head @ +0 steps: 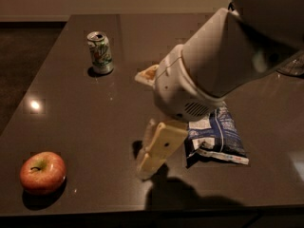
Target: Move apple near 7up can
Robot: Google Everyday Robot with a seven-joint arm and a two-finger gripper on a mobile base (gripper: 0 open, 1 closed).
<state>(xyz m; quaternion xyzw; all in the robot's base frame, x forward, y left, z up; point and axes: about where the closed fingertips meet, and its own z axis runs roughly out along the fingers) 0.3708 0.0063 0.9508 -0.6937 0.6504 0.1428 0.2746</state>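
The red apple (42,172) with a yellow-green patch at its stem sits on the dark table (95,118) near the front left corner. The 7up can (100,52), silver-white with green markings, stands upright at the back left. My gripper (146,166) hangs from the big white arm (213,75) over the table's front middle, pointing down and to the left. It is well to the right of the apple and holds nothing. The apple and the can are far apart.
A blue-and-white crinkled snack bag (216,137) lies just right of the gripper, partly under the arm. The table's front edge runs close below the apple and the gripper. The floor drops away past the left edge.
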